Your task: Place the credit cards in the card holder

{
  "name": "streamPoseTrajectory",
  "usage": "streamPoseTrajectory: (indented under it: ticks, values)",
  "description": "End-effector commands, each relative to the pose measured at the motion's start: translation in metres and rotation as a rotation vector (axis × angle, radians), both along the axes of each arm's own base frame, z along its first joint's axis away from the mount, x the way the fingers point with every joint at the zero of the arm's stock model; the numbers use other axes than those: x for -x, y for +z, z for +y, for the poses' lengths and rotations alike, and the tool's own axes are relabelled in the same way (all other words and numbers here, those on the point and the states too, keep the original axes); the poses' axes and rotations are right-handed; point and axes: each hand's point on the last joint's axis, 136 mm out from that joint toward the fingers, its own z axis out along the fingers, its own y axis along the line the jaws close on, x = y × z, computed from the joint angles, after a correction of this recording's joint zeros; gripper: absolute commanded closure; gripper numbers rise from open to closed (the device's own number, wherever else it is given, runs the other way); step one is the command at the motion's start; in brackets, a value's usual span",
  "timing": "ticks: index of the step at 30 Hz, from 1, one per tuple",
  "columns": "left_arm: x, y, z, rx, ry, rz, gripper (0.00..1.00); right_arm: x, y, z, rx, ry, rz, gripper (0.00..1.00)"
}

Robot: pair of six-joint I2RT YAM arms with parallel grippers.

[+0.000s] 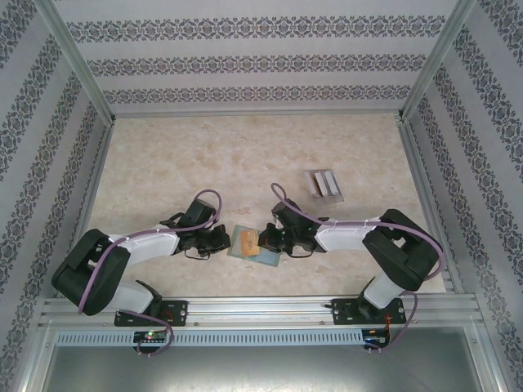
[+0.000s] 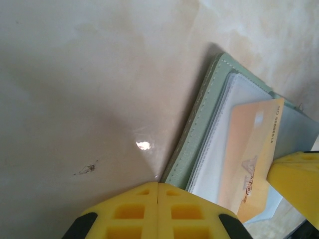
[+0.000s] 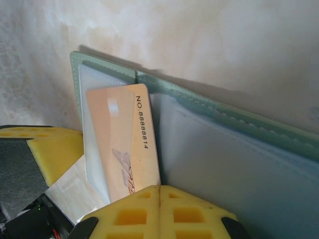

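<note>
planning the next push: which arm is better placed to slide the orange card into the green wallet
Right, probably: the right end effector, shut, sits at the orange card's near edge. The left end effector is beside the green wallet's stitched edge.

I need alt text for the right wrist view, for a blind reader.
A tan-orange credit card lies on the open sage-green card holder. The right gripper, shut, sits at the card's lower edge.
</note>
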Motion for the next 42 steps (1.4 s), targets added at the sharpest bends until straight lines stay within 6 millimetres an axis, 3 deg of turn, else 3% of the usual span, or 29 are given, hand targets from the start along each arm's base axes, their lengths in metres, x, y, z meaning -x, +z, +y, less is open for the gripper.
streamPoseTrajectory:
  ticks: [1, 9, 17, 23, 32, 35, 42]
  values:
    - [0.014, -0.019, 0.008, -0.062, 0.028, 0.073, 1.0, 0.003, -0.007, -0.02, 0.061, -0.082, 0.031, 1.0]
    - [0.013, -0.023, 0.009, -0.06, 0.066, 0.078, 1.0, 0.01, -0.011, -0.04, 0.086, -0.171, 0.035, 1.0]
    - [0.012, -0.023, 0.0, -0.048, 0.055, 0.083, 1.0, -0.001, -0.004, -0.028, 0.078, -0.277, -0.04, 1.0]
    - [0.015, -0.022, -0.002, -0.04, 0.053, 0.081, 1.0, -0.006, -0.002, -0.038, 0.102, -0.346, -0.088, 1.0]
    - [0.013, -0.018, -0.003, -0.036, 0.05, 0.066, 1.0, -0.005, 0.005, 0.007, 0.025, -0.213, -0.074, 1.0]
    - [0.011, -0.017, -0.002, -0.041, 0.06, 0.057, 1.0, -0.001, 0.004, 0.012, 0.014, -0.181, -0.059, 1.0]
    - [0.014, -0.021, 0.005, -0.077, 0.065, 0.059, 1.0, 0.01, 0.001, -0.014, 0.056, -0.192, -0.061, 1.0]
